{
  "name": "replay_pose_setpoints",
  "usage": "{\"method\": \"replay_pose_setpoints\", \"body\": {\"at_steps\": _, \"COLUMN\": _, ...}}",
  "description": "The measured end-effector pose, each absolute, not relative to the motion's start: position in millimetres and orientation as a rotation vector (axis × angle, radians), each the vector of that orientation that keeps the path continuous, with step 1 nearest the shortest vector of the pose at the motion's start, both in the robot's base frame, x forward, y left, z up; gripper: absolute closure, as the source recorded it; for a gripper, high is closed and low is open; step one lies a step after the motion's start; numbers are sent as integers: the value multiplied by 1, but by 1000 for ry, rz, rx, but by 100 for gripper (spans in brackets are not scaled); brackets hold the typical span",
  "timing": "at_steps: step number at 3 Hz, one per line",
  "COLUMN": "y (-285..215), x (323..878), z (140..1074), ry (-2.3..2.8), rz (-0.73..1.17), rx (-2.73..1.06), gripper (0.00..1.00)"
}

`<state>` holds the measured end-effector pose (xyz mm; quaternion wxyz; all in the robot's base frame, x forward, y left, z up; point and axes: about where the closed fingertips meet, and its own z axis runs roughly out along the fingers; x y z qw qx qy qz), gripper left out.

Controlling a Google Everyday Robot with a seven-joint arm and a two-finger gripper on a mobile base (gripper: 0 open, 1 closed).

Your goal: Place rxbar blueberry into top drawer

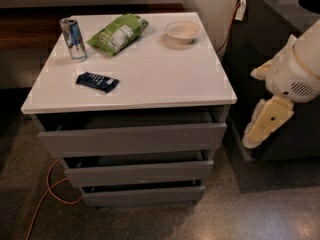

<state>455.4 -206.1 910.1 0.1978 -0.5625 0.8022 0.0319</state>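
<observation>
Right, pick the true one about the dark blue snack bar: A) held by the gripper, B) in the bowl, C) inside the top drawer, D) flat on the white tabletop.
D: the rxbar blueberry lies flat on the white tabletop in front of the can, while the gripper hangs off to the right of the top drawer, apart from it.
</observation>
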Motion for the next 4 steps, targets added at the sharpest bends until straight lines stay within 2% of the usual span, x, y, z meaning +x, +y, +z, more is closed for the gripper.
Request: {"method": "replay_pose_setpoints", "body": {"at_steps": 4, "y": -170, "x": 475, "z": 821, "ry": 2013, "rz": 191, "rx": -1736, "gripper": 0}}
